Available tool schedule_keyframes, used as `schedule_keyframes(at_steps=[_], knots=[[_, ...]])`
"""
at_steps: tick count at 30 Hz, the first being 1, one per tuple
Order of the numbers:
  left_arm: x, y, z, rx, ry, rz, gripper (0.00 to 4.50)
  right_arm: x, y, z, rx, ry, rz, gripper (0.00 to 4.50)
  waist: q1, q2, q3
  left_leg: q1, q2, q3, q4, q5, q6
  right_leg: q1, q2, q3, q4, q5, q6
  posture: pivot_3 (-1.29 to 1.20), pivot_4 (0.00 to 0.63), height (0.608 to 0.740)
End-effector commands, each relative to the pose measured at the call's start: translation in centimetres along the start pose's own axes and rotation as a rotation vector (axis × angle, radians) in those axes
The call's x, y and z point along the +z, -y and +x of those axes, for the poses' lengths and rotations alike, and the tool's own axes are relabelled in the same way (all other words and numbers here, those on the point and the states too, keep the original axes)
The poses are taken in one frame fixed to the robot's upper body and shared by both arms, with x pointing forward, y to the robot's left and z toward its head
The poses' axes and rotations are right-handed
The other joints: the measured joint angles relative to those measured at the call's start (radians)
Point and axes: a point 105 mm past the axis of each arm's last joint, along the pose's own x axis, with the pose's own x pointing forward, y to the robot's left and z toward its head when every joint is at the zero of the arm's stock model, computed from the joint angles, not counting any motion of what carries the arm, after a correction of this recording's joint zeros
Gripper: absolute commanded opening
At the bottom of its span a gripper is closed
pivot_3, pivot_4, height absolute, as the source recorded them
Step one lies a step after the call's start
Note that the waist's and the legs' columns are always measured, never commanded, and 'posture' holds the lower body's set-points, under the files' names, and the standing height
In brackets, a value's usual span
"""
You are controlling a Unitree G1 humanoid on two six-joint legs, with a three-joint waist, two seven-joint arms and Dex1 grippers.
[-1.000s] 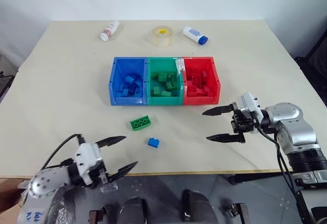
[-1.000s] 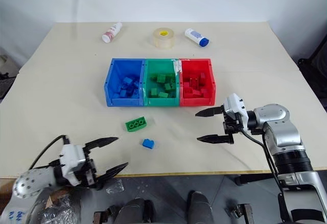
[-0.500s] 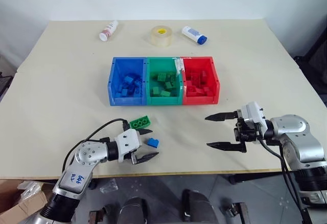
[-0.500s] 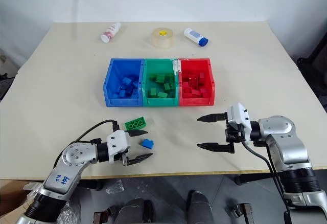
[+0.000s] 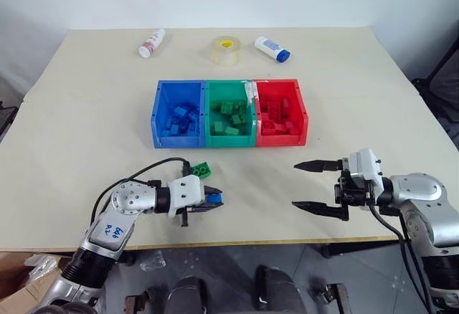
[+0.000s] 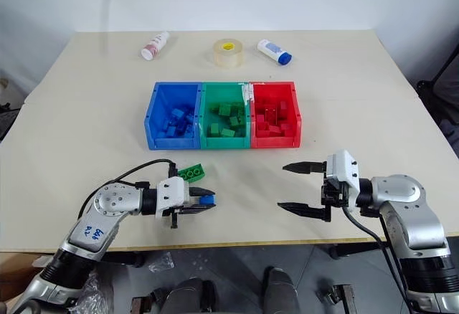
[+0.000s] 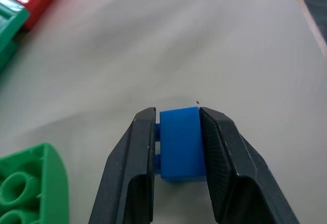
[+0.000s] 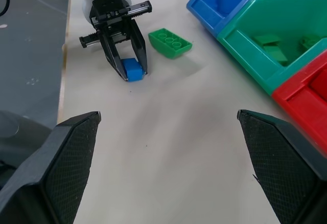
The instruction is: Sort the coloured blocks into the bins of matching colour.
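Since a second ago, the left gripper (image 5: 213, 201) has been reaching in from the table's near-left edge and closing; its fingers are now pinching the blue brick (image 7: 179, 141) on the tabletop, just near the long green brick (image 5: 201, 169). The right gripper (image 5: 317, 186) is waiting at the right, fingers spread, holding nothing. Risk: the brick is sitting near the fingertips, so it could be slipping out during the lift towards the blue bin (image 5: 159, 113), or the arm could be nudging the green brick.

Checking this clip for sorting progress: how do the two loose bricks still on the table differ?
The blue brick is short and clamped between the left gripper's fingers; the green brick is longer, with its hollow underside showing, and lies free beside that gripper. The blue one goes with the blue bin, the green one with the green bin. Both are studded plastic, on the table in front of the bins.
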Motion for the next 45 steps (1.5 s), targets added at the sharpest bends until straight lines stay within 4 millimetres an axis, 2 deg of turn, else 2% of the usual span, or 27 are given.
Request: schedule_keyframes(at_steps=[1, 6, 14, 17, 25, 30, 33, 38, 44, 45], knots=[[1.7, -1.5, -0.9, 0.074, 0.053, -0.002, 0.92, 0.7, 0.3, -0.8, -0.025, 0.018, -0.029, 4.5, 0.001, 0.0, 0.0, 0.0, 0.0, 0.0, 0.0, 0.0, 0.0, 0.0, 0.0, 0.0, 0.0, 0.0, 0.0, 0.0, 0.15, 0.74], [0.6, 0.1, -0.9, -0.015, -0.03, -0.001, 0.92, 0.7, 0.5, -0.8, -0.035, 0.018, -0.031, 4.5, 0.001, 0.0, 0.0, 0.0, 0.0, 0.0, 0.0, 0.0, 0.0, 0.0, 0.0, 0.0, 0.0, 0.0, 0.0, 0.0, 0.15, 0.74], [2.2, -1.3, -1.1, 0.042, 0.028, 0.006, 0.92, 0.7, 0.6, -0.8, -0.047, 0.019, -0.033, 4.5, 0.011, 0.0, 0.0, 0.0, 0.0, 0.0, 0.0, 0.0, 0.0, 0.001, 0.0, 0.0, 0.0, 0.0, 0.0, 0.0, 0.15, 0.74], [3.5, -3.5, -1.9, 0.132, 0.075, -0.007, 0.92, 0.9, 0.9, -1.0, -0.07, 0.041, -0.031, 4.5, 0.02, 0.0, 0.0, 0.0, 0.0, 0.0, 0.001, 0.0, 0.0, 0.001, 0.0, 0.0, 0.0, 0.0, 0.0, 0.0, 0.15, 0.74], [5.2, -9.1, -4.7, 0.324, 0.136, -0.072, 0.92, 1.8, 1.6, -1.4, -0.111, 0.119, -0.031, 4.5, 0.022, 0.0, 0.0, 0.0, -0.001, 0.0, 0.001, 0.0, 0.0, 0.001, 0.0, 0.0, 0.0, 0.0, 0.001, 0.0, 0.15, 0.74], [4.2, -11.9, -5.0, 0.396, 0.109, -0.067, 0.92, 3.2, 3.0, -0.9, -0.163, 0.191, -0.045, 4.5, 0.019, 0.0, 0.0, 0.0, -0.001, 0.0, 0.001, 0.001, 0.0, 0.001, 0.0, 0.0, 0.0, 0.0, 0.001, 0.0, 0.15, 0.74], [3.0, -14.5, -5.1, 0.477, 0.071, -0.07, 0.92, 3.6, 3.8, -0.7, -0.188, 0.21, -0.062, 4.5, 0.021, 0.0, 0.0, 0.0, -0.001, 0.0, 0.001, 0.001, 0.0, 0.001, 0.001, 0.0, 0.0, 0.001, 0.001, 0.0, 0.15, 0.74], [2.3, -15.9, -4.6, 0.489, 0.069, -0.083, 2.51, 3.8, 4.9, -0.7, -0.233, 0.221, -0.056, 4.5, 0.021, 0.0, 0.0, -0.001, -0.002, 0.0, 0.001, 0.001, 0.001, 0.001, 0.001, 0.0, -0.002, 0.002, 0.003, 0.0, 0.15, 0.74], [2.6, -15.6, -4.7, 0.449, 0.09, -0.056, 4.36, 3.8, 4.9, -0.5, -0.213, 0.212, -0.059, 4.5, 0.02, 0.0, 0.0, -0.002, -0.002, 0.0, 0.0, 0.001, 0.001, 0.001, 0.001, 0.0, -0.003, 0.002, 0.004, 0.0, 0.15, 0.74], [2.9, -15.1, -5.0, 0.425, 0.1, -0.046, 4.48, 3.8, 4.9, -0.5, -0.204, 0.206, -0.058, 4.5, 0.02, 0.0, 0.0, -0.002, -0.002, 0.0, 0.0, 0.001, 0.001, 0.001, 0.001, 0.0, -0.003, 0.002, 0.004, 0.0, 0.15, 0.74]])
